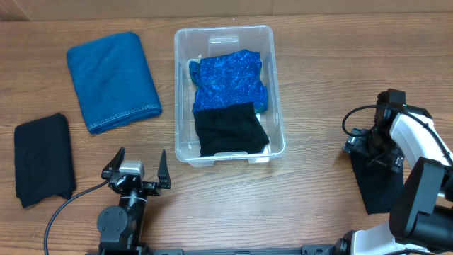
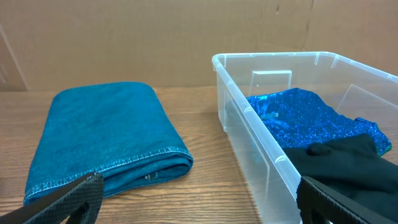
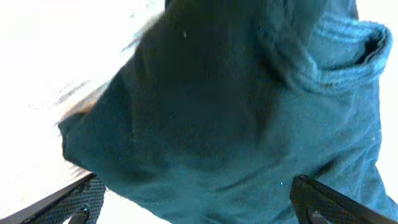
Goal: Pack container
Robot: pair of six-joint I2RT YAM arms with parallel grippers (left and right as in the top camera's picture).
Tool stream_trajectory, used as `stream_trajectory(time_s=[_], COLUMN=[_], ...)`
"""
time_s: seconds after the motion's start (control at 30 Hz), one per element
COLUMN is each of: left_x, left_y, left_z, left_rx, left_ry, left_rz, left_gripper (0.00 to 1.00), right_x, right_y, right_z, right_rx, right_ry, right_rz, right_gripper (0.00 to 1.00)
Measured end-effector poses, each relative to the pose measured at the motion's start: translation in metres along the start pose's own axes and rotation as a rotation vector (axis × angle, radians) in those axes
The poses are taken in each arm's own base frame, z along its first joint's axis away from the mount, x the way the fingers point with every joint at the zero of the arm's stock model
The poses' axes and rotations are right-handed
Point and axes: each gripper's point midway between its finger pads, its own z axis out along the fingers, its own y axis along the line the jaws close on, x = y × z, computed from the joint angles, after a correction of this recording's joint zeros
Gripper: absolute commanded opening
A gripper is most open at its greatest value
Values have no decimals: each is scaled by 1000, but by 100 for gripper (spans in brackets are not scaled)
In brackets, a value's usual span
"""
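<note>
Right of the container [image 1: 185,85], only the right wrist view shows the dark cloth [image 3: 236,106] close up, spanning the right gripper's [image 3: 196,186] wide jaws. The left gripper's [image 1: 140,159] jaws are wide and empty.

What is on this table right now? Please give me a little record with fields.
container: clear plastic bin, centre
inside it: sparkly blue cloth at the back, black cloth in front
outside, left: folded blue denim garment; folded black cloth at the far left
left gripper: open, empty
right gripper: open, over a dark cloth at the far right
</note>
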Motion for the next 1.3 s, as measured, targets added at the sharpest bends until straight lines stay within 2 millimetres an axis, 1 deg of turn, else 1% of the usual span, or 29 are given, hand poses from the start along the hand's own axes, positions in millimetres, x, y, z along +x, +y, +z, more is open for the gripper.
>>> stream_trajectory(time_s=[0.13, 0.2, 0.23, 0.3, 0.37, 0.47, 0.53, 0.63, 0.67, 0.7, 0.77, 0.8, 0.9, 0.93, 1.0, 1.03, 1.07, 1.17, 1.3], left_x=[0, 0, 0, 0, 0, 0, 0, 0, 0, 0, 0, 0, 0, 0, 0, 0, 0, 0, 0], left_y=[0, 0, 0, 0, 0, 0, 0, 0, 0, 0, 0, 0, 0, 0, 0, 0, 0, 0, 0], left_z=[0, 0, 0, 0, 0, 0, 0, 0, 0, 0, 0, 0, 0, 0, 0, 0, 0, 0, 0], left_rx=[0, 0, 0, 0, 0, 0, 0, 0, 0, 0, 0, 0, 0, 0, 0, 0, 0, 0, 0], left_ry=[0, 0, 0, 0, 0, 0, 0, 0, 0, 0, 0, 0, 0, 0, 0, 0, 0, 0, 0], left_rz=[0, 0, 0, 0, 0, 0, 0, 0, 0, 0, 0, 0, 0, 0, 0, 0, 0, 0, 0], left_gripper=[100, 100, 100, 100, 100, 100, 100, 100, 100, 100, 100, 100, 100, 100, 100, 100, 100, 100, 100], right_x=[-11, -15, -22, -24, -18, 0, -5, -21, -21, -18, -9, -4, 3, 5, 11, 11, 11, 6, 1], right_y=[3, 4, 6, 7, 5, 1, 8, 24, 26, 27, 26, 24, 20, 19, 10, 2, -2, -11, -33], right_z=[0, 0, -1, -1, 0, 0, 1, -2, -2, -2, -5, -9, -26, -29, -29, -28, -28, -27, -24], right_rx=[-13, -18, -25, -28, -21, -8, -44, -127, -138, -146, -144, -140, -141, -140, -95, -46, -26, 8, 24], right_ry=[-46, -63, -88, -98, -73, -1, -20, -76, -77, -62, -17, 5, 16, 18, 42, 38, 34, 12, 8], right_rz=[3, 6, 10, 11, 7, 3, 18, 34, 41, 46, 47, 47, 50, 55, 103, 151, 182, 293, 478], right_gripper=[100, 96, 95, 96, 99, 100, 100, 95, 95, 92, 71, 65, 24, 19, 17, 13, 4, 4, 4])
